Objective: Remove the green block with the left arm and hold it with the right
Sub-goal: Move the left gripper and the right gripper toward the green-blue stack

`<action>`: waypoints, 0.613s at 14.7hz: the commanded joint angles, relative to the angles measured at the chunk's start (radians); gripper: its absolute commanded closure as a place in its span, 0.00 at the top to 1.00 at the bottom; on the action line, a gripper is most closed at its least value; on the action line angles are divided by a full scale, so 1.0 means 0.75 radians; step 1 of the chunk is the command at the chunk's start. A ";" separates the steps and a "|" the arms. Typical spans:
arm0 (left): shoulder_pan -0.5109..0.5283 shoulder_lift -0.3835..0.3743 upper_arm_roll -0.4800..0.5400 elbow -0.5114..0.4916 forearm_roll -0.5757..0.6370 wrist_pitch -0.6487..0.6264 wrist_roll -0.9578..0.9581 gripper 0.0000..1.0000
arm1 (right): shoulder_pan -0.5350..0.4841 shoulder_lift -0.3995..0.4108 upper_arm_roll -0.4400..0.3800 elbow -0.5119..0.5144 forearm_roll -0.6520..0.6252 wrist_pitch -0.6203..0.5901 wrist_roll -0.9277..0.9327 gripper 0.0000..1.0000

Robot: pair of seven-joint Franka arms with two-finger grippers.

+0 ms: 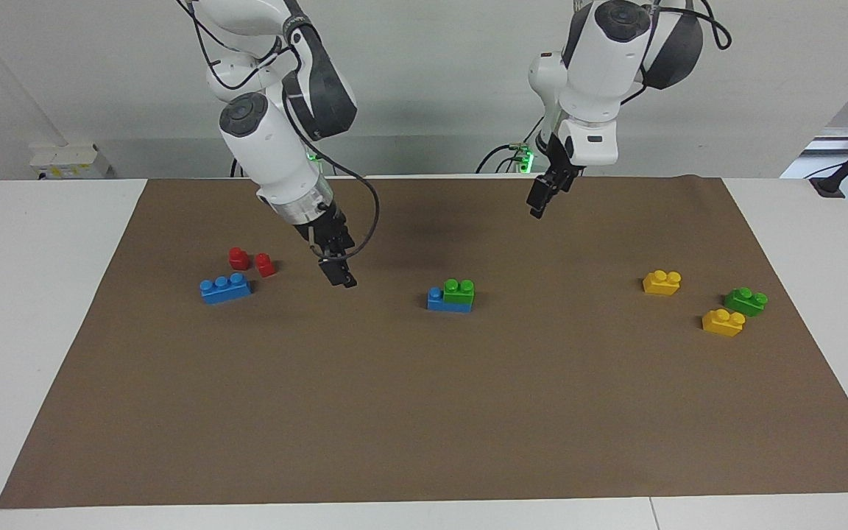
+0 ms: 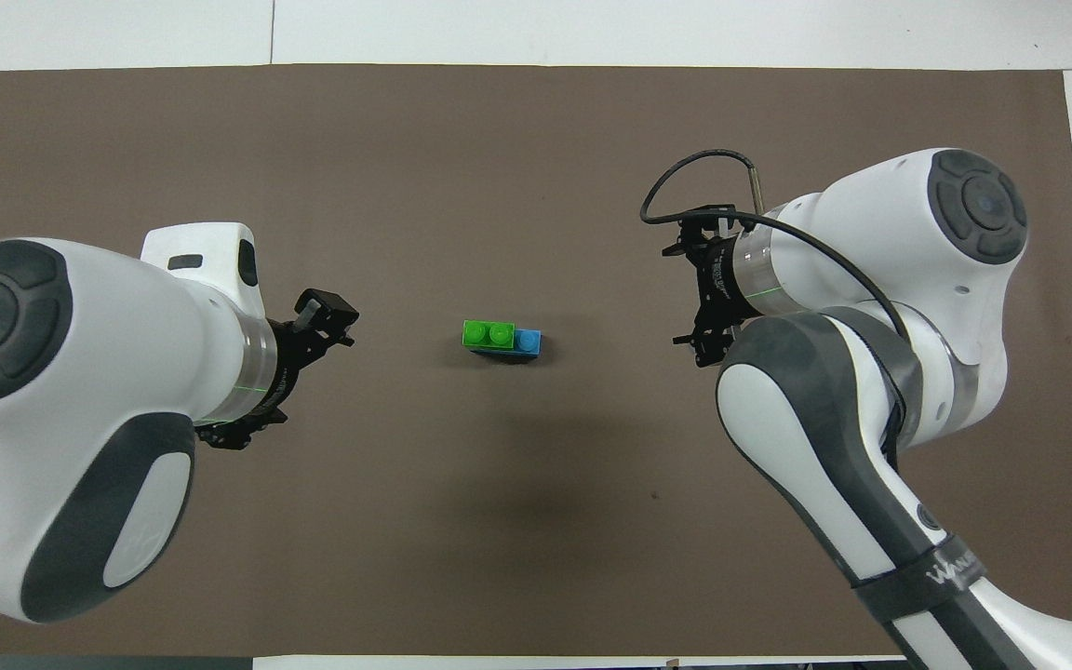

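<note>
The green block point(image 1: 459, 291) is a bright two-stud brick stacked on one end of a three-stud blue brick point(image 1: 442, 301) in the middle of the brown mat point(image 1: 424, 412). The pair also shows in the overhead view, green block point(image 2: 488, 333) on blue brick point(image 2: 528, 342). My left gripper point(image 1: 542, 202) hangs empty over the mat, apart from the stack, toward the left arm's end; it also shows in the overhead view point(image 2: 324, 316). My right gripper point(image 1: 341, 277) hangs empty over the mat between the stack and the red bricks.
Two red bricks point(image 1: 238, 258) point(image 1: 265, 264) and a second blue brick point(image 1: 226, 288) lie toward the right arm's end. Two yellow bricks point(image 1: 662, 282) point(image 1: 723, 322) and a darker green brick point(image 1: 746, 301) lie toward the left arm's end.
</note>
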 commanded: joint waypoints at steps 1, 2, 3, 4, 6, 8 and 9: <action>-0.092 -0.026 0.019 -0.105 -0.029 0.153 -0.335 1.00 | 0.030 0.030 -0.001 -0.017 0.026 0.036 0.008 1.00; -0.123 0.001 0.019 -0.109 -0.029 0.184 -0.458 1.00 | 0.040 0.043 -0.001 -0.017 0.028 0.058 0.006 1.00; -0.159 0.046 0.019 -0.105 -0.029 0.211 -0.560 1.00 | 0.042 0.051 -0.001 -0.025 0.034 0.079 0.006 1.00; -0.188 0.083 0.021 -0.099 -0.029 0.250 -0.669 1.00 | 0.050 0.057 -0.001 -0.032 0.056 0.089 0.002 1.00; -0.205 0.136 0.021 -0.099 -0.025 0.317 -0.835 1.00 | 0.058 0.071 -0.001 -0.032 0.089 0.099 -0.011 1.00; -0.225 0.199 0.021 -0.088 -0.017 0.362 -0.925 1.00 | 0.105 0.084 -0.003 -0.046 0.091 0.162 -0.007 1.00; -0.233 0.230 0.021 -0.084 -0.013 0.385 -0.978 1.00 | 0.107 0.096 -0.001 -0.048 0.093 0.177 -0.005 1.00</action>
